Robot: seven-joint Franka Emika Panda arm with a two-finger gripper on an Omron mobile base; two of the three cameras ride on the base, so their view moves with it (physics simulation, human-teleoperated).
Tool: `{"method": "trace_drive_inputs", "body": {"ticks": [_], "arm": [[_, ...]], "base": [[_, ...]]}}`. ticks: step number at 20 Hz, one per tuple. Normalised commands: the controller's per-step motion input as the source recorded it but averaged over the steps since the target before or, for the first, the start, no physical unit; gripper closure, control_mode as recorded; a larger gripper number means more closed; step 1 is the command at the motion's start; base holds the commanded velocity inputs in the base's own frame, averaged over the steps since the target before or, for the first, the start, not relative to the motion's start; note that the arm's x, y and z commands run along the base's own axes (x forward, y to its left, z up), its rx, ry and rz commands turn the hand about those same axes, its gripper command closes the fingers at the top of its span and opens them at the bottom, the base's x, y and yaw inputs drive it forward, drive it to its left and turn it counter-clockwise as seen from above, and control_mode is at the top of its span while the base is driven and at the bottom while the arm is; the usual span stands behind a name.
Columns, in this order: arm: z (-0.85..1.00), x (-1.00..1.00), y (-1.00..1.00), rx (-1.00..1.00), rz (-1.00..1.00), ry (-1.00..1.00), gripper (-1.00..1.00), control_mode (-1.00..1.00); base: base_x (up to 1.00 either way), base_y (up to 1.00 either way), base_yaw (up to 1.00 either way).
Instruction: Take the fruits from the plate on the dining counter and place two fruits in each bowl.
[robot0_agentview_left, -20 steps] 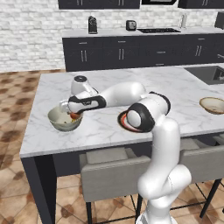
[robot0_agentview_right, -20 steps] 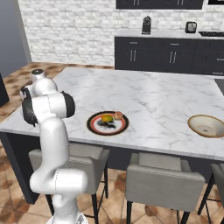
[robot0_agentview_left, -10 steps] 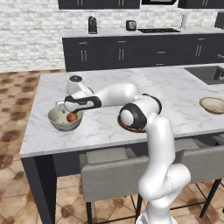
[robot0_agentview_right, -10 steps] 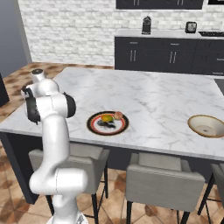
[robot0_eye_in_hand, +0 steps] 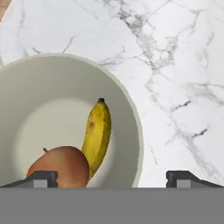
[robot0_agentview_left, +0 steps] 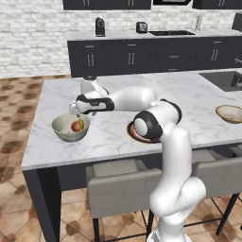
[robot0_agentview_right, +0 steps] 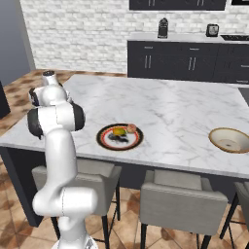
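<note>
I see the red apple [robot0_eye_in_hand: 61, 166] lying in the deep grey-green bowl [robot0_agentview_left: 71, 127] beside the banana [robot0_eye_in_hand: 97, 133], the two touching at the bowl's bottom. A second ago the apple was still up between the fingers over the bowl; half a second ago it was lower, already down in the bowl; now it rests inside and the gripper [robot0_eye_in_hand: 113, 177] has lifted clear above it. In my hand view the two dark fingertips [robot0_eye_in_hand: 41, 178] stand far apart with nothing between them, so the fingers are wide and empty. The bowl sits near the left end of the dining counter [robot0_agentview_left: 189, 94]. To its right, past the arm's elbow, lies the plate [robot0_agentview_right: 119, 137], and in the right base view I can make out the orange [robot0_agentview_right: 119, 131] and the peach-like fruit [robot0_agentview_right: 131, 128] still on it, close together toward its far rim. The shallow tan-rimmed bowl [robot0_agentview_right: 229, 140] sits well apart at the counter's right end; its whitish inside looks bare. Grey stools [robot0_agentview_right: 182, 204] stand along the near edge of the counter.
</note>
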Motion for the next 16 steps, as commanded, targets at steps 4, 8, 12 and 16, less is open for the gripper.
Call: {"method": "trace_drive_inputs", "body": {"ticks": [4,8,12,16], "arm": [[0.00,-0.40,-1.00,0.06,-0.15,0.00,-1.00,-1.00],[0.00,-0.55,-0.99,0.02,-0.18,0.00,-1.00,-1.00],[0.00,-0.38,-1.00,0.00,-0.25,0.02,-1.00,-1.00],[0.00,-0.03,-1.00,0.00,-0.32,0.09,-1.00,-1.00]], "base": [[0.00,0.00,0.00],[0.00,0.00,0.00],[0.00,0.00,0.00],[0.00,0.00,0.00]]}}
